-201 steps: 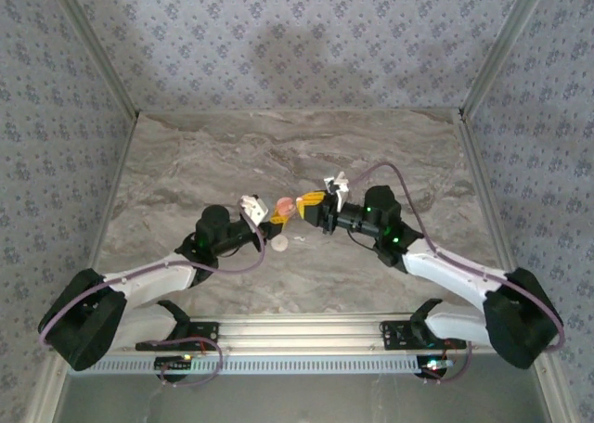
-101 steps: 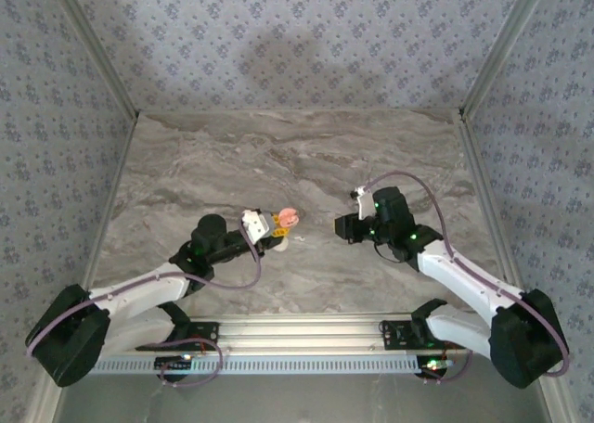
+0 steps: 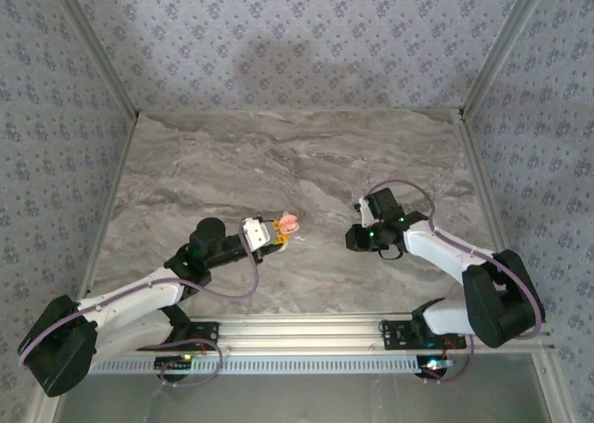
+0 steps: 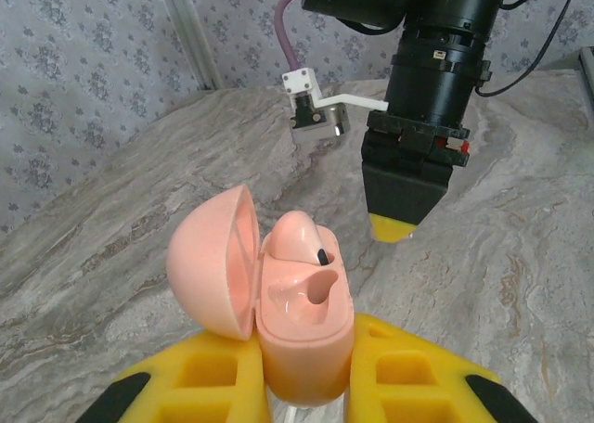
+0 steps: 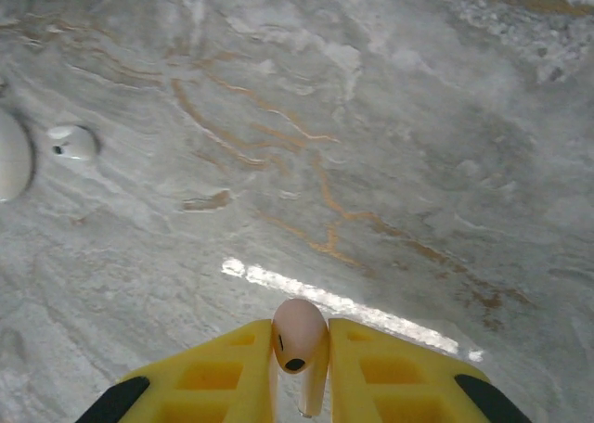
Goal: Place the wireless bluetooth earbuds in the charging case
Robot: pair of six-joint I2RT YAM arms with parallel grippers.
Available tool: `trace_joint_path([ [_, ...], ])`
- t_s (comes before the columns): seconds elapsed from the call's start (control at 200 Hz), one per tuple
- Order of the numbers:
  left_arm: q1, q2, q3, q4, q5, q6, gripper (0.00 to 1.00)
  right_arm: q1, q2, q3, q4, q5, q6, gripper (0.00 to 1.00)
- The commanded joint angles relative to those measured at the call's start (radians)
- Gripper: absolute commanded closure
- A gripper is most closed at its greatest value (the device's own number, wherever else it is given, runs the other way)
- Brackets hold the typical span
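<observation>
We see a salmon-pink charging case (image 4: 303,335); the earbud (image 4: 299,242) in it is paler pink with a black dot. The second earbud (image 5: 298,341) is pale pink with black marks. The left gripper (image 4: 306,386) and right gripper (image 5: 300,377) show bright yellow fingers (image 5: 223,377) with black patches. The table (image 3: 278,154) is grey marble veined rusty brown; the walls (image 3: 297,43) wear grey-lilac floral paper. The cable (image 4: 281,24) is purple.

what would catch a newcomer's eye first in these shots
The open pink charging case stands out, clamped upright in the left gripper near the table's middle, with one earbud seated inside. Opposite it, the right gripper pinches a second pink earbud over the marble table, where a small white earbud lies loose.
</observation>
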Motion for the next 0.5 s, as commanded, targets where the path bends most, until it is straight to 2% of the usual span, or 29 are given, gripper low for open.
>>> trace_joint_path([
  [0.0, -0.008, -0.011, 0.019, -0.018, 0.0, 0.022, 1.0, -0.007, 0.048, 0.051, -0.102, 0.057, -0.019, 0.8],
  [0.405, -0.01, -0.01, 0.021, -0.016, -0.025, 0.028, 1.0, 0.003, 0.188, 0.116, -0.2, 0.132, -0.011, 0.77],
  [0.495, -0.01, -0.009, 0.02, -0.016, -0.031, 0.029, 1.0, 0.011, 0.201, 0.132, -0.222, 0.141, -0.014, 0.61],
])
